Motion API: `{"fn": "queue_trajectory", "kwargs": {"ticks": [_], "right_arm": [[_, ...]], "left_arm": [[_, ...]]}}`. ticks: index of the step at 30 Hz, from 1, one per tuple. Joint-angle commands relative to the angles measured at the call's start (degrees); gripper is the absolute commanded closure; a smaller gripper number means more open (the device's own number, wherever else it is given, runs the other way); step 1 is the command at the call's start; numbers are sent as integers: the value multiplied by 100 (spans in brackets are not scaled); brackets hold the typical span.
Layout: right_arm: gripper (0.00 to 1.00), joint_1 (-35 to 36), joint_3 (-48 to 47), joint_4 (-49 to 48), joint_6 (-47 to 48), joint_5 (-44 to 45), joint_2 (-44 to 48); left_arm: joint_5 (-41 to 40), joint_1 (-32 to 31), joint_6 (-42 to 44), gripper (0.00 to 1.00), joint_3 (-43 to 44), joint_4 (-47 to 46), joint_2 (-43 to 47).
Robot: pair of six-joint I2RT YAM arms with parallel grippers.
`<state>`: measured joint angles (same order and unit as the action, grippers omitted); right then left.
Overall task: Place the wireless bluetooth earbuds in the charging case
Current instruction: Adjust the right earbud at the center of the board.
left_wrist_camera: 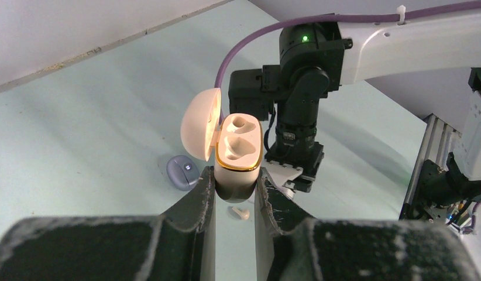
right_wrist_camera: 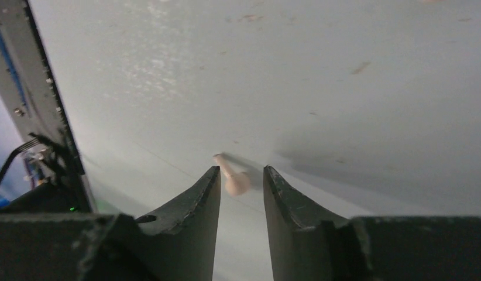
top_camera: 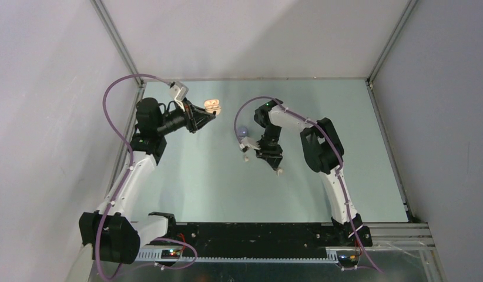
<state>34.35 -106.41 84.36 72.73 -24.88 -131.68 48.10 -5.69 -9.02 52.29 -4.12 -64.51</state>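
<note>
My left gripper (left_wrist_camera: pixel 235 190) is shut on a cream charging case (left_wrist_camera: pixel 238 153) with a gold rim. Its lid (left_wrist_camera: pixel 198 122) is swung open and both sockets show bare. In the top view the case (top_camera: pixel 211 106) hangs above the table at the back left. My right gripper (right_wrist_camera: pixel 241 174) points down at the table with its jaws open. A cream earbud (right_wrist_camera: pixel 233 178) lies on the surface between its tips, touching neither. In the left wrist view a cream earbud (left_wrist_camera: pixel 239 212) lies on the table below the held case, in front of my right gripper (left_wrist_camera: pixel 289 175).
A shut purple case (top_camera: pixel 243 131) sits on the table just behind my right gripper (top_camera: pixel 264 160), and the purple case (left_wrist_camera: pixel 182 171) shows left of the held case. Grey walls enclose the table on three sides. A metal rail (right_wrist_camera: pixel 48 117) runs along the table edge.
</note>
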Motion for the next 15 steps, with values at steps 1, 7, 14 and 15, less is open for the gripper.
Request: {"fn": "queue_trajectory", "kwargs": {"ticks": [1,7,14,15], "right_arm": [[60,-180,-448,-521,-717,-295,85],[57,-669,-358,-660,-1299,-1038,693],[58,-1284,2319,-2674,-1657,-1782,2471],[58,-1350,2569,-2887,-1560,-1849,2838]], "left_arm": [[-16,33,-10,100,207,-160,-12],[13,24,-35,100,356,-172,-160],[45,19,126,100,509,52,-239],[57,23,167,100,534,105,-238]]}}
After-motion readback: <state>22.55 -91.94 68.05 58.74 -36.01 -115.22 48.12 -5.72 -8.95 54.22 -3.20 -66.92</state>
